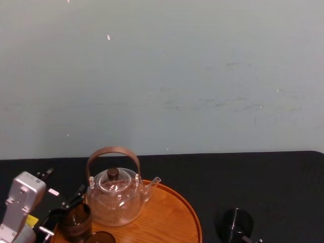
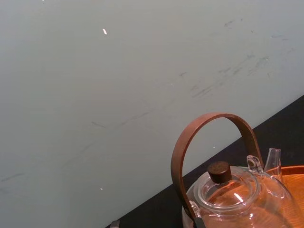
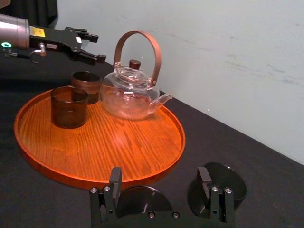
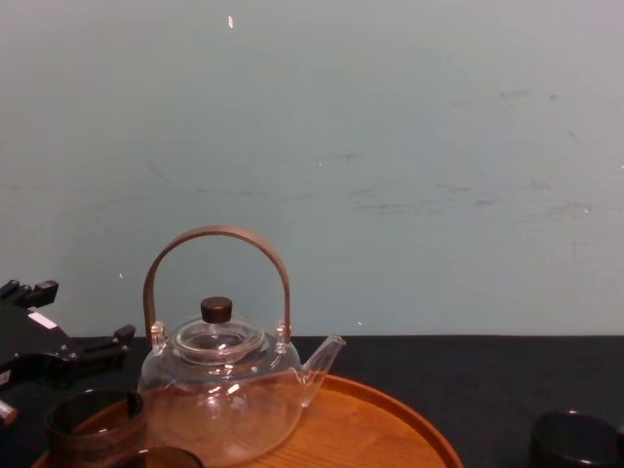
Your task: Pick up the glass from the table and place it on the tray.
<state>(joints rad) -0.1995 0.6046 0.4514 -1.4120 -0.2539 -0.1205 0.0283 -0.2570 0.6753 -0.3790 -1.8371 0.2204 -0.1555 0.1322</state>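
Right claw (image 3: 160,173) sits closest to the lens in the right wrist view. Its fingers are wide apart with nothing between them, low over the black table (image 3: 256,147) at the tray's (image 3: 118,142) near edge. Count: 4 glasses, 1 teapot, 1 tray. Two glasses stand upright on the tray, close together; can't tell if they touch. The glass (image 3: 88,83) looks to sit just inside the far-left rim, its base partly hidden by the second glass (image 3: 69,107). The teapot (image 3: 130,92) is just beside it, toward the tray's far edge. Left claw (image 3: 94,46) hangs above and behind the glass with fingers spread. It holds nothing and does not touch the glass.

Head view: the glass is at the tray's left edge, with the teapot just to its right. The second glass is at the front edge, cut off by the frame. The left claw is just off the tray's left edge, on a silver arm.

Chest view: the glass is at the tray's left edge and the teapot is near the middle. The left claw is to the left over the table, apart from the glass.

Left wrist view: the teapot is close up, its wooden handle arching over the lid knob. The tray rim shows by the spout.
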